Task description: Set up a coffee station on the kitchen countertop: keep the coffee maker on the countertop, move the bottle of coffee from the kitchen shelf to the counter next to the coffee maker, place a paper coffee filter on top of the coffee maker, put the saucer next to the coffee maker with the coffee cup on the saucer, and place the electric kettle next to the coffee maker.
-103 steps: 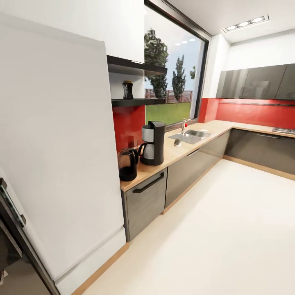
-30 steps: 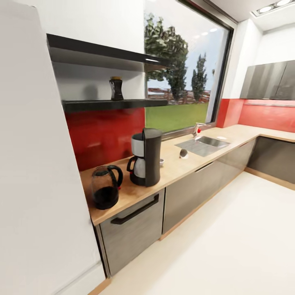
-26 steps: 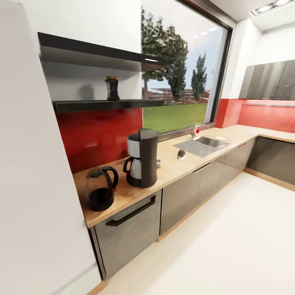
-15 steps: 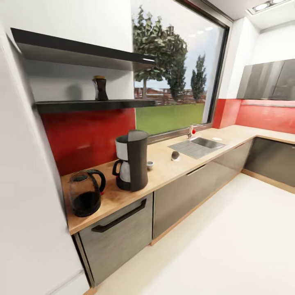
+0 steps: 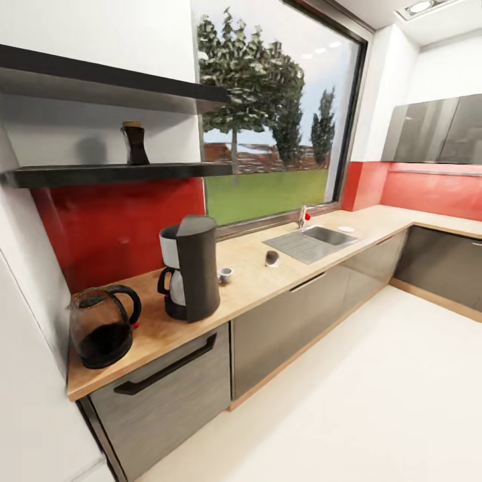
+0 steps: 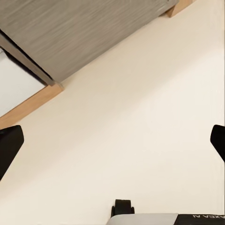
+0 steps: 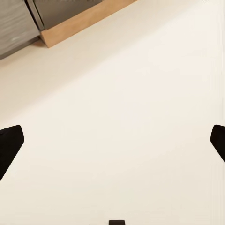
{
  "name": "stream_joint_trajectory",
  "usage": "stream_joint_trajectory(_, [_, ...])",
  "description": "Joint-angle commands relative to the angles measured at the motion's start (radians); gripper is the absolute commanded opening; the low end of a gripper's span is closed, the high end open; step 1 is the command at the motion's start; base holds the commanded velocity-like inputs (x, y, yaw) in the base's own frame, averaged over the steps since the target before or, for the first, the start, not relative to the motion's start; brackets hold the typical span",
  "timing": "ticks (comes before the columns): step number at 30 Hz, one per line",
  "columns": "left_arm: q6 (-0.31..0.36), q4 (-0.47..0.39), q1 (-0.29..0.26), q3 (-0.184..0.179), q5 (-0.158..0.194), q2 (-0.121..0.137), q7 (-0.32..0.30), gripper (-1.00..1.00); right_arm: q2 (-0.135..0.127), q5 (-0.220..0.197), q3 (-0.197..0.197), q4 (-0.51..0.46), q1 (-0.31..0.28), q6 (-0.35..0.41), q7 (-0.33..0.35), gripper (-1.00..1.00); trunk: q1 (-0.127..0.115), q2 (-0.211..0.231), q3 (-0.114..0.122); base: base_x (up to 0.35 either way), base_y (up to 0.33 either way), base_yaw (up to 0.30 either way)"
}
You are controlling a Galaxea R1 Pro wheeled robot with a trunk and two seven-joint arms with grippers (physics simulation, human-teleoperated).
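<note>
Head view: wooden tabletop (image 5: pixel 254 284) runs along a red backsplash under a large window. Coffee maker (image 5: pixel 189 276) stands upright on it, long axis vertical, dark column toward the room, carafe handle (image 5: pixel 163 281) toward the electric kettle (image 5: pixel 102 326). Kettle upright near the tabletop's end, a small gap from the maker, its loop handle (image 5: pixel 128 302) pointing at the maker. Bottle of coffee (image 5: pixel 136 143) upright on the lower black shelf (image 5: pixel 114 174), above and between kettle and maker; label unreadable. Small pale cup (image 5: pixel 225 274) sits just beside the maker on the window side, mouth up. A small rounded dark object (image 5: pixel 272 258) lies farther along, near the sink (image 5: pixel 309 242); what it is, cannot tell. Tap (image 5: pixel 303 217) with a red knob behind the sink. Left wrist view: left gripper (image 6: pixel 112 140) over pale floor (image 6: pixel 140 126), dark fingertips (image 6: pixel 9 147) at opposite edges of frame, spread wide, nothing between them. Grey cabinet front (image 6: pixel 79 33) and a wood plinth (image 6: pixel 30 105) beyond. At the frame's edge, a grey housing carries partial upside-down lettering, not legible beyond a few characters. Right wrist view: right gripper (image 7: pixel 112 138) likewise spread wide and holding nothing, fingertips (image 7: pixel 9 145) at frame edges, over the same floor, wood plinth (image 7: pixel 84 21) beyond.
</note>
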Motion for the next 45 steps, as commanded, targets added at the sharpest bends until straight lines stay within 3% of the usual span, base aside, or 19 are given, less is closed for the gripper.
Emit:
stream_joint_trajectory(1, [-0.003,0.001,0.000,0.000,0.000,0.000,0.001,1.00,0.000,0.001,-0.001,0.001,0.000,-0.003,0.000,1.00,0.001,0.000,0.000,0.154,-0.298,0.000])
stream_joint_trajectory(45, [-0.005,0.001,0.000,0.000,0.000,0.002,0.001,1.00,0.000,0.002,0.001,0.003,0.000,-0.004,0.000,1.00,0.001,0.000,0.000,0.196,-0.275,0.000])
